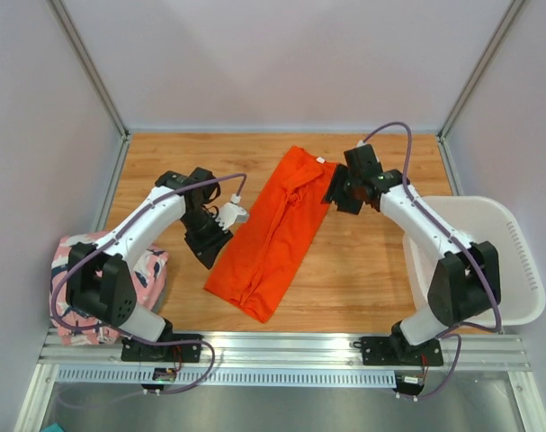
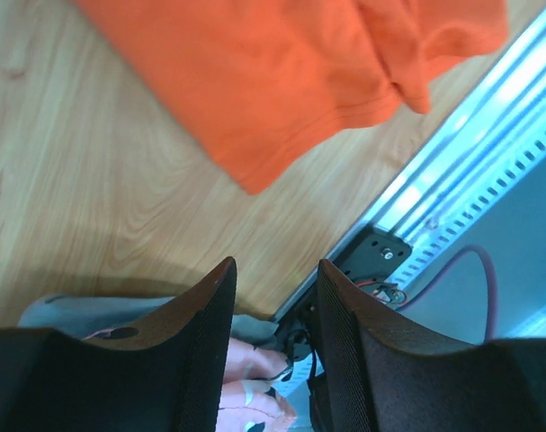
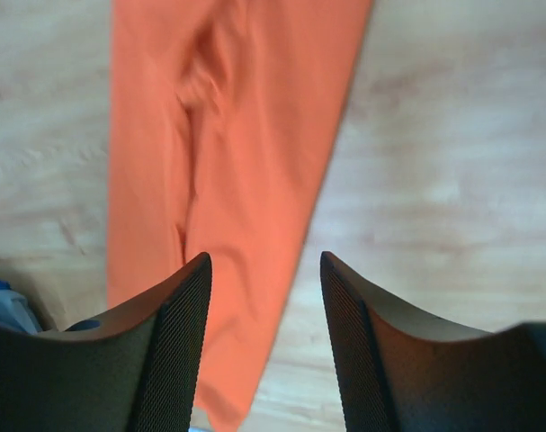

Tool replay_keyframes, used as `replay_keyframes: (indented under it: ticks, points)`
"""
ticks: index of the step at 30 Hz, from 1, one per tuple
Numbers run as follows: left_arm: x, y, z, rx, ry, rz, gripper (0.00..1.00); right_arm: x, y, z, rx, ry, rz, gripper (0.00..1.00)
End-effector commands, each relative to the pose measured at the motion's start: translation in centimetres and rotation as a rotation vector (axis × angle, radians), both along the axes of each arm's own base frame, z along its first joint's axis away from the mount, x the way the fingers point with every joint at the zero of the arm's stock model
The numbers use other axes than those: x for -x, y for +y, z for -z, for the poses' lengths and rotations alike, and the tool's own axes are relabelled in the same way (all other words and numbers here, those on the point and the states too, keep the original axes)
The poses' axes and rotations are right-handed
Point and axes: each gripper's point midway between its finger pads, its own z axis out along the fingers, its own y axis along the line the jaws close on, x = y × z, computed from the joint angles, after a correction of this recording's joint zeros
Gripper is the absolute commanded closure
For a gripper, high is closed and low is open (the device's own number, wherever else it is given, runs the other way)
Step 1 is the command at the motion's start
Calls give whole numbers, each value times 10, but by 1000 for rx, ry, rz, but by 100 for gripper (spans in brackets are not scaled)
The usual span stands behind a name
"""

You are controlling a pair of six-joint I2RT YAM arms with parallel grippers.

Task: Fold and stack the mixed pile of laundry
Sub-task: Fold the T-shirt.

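Note:
The bright orange garment [image 1: 277, 229] lies flat on the wooden table, folded into a long strip running from far right to near left. My left gripper [image 1: 207, 255] hovers just off its left edge, open and empty; in the left wrist view the orange cloth [image 2: 281, 72] lies beyond the left gripper [image 2: 277, 270]. My right gripper [image 1: 332, 199] hangs open over the strip's far right edge, and its wrist view has the orange cloth [image 3: 228, 135] under the right gripper [image 3: 265, 261]. A pink patterned garment [image 1: 70, 256] lies folded at the table's near left corner.
A white plastic basket [image 1: 515, 261] stands at the right edge beside the right arm. Grey cloth [image 2: 48, 310] peeks out beside the pink garment [image 2: 255, 400]. A metal rail [image 1: 281, 346] runs along the near edge. A sliver of blue [image 3: 1, 308] is at the right wrist view's left edge.

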Motion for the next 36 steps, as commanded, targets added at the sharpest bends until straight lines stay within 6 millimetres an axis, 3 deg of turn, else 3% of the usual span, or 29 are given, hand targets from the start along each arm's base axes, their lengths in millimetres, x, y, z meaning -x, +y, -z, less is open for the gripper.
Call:
replay_keyframes:
  ticks: [1,6,9,10,11,13,14,16,17,18,19,21,24,25,28,30,32,33,34,36]
  points:
    - [-16,16,9,-72,-29,-142,50,2,2,42,-96,64,117,46]
    - [-25,26,52,-179,-5,-187,46,-72,-24,41,-38,4,253,51]
    - [-23,29,74,-208,28,-175,47,-106,-40,63,-12,61,321,53]
    - [-22,29,79,-217,46,-170,47,-112,-44,90,1,116,343,53]
    - [-23,28,82,-214,48,-164,47,-126,-53,85,-7,104,368,53]
    - [-23,26,86,-201,63,-147,47,-137,-62,98,-8,133,402,54]
    - [-22,24,86,-194,71,-144,47,-139,-65,122,1,180,410,54]
    - [-20,20,88,-181,97,-132,47,-154,-67,124,-34,186,419,54]
    - [-18,17,90,-175,102,-113,47,-153,-66,143,-47,232,424,55]
    - [-17,15,91,-174,105,-99,47,-163,-62,140,-70,217,414,55]
    - [-12,12,95,-178,119,-69,47,-166,-61,154,-70,233,413,55]
    - [-7,9,101,-189,142,-39,48,-177,-48,149,-140,228,377,55]
    - [2,3,110,-189,181,2,48,-184,-46,162,-154,247,388,71]
    - [5,-2,111,-177,192,15,48,-190,-46,165,-158,243,395,82]
    - [11,-17,116,-135,225,57,48,-206,-45,172,-212,236,417,99]
    - [15,-40,111,-76,234,107,48,-217,-38,179,-267,239,408,100]
    - [23,-69,103,13,251,167,48,-253,-21,150,-382,112,354,100]
    - [26,-78,101,38,259,184,48,-255,-20,156,-391,112,361,100]
    - [30,-86,100,61,269,203,48,-268,-18,141,-414,68,358,100]
    - [43,-102,96,102,305,262,48,-278,-17,139,-432,44,361,95]
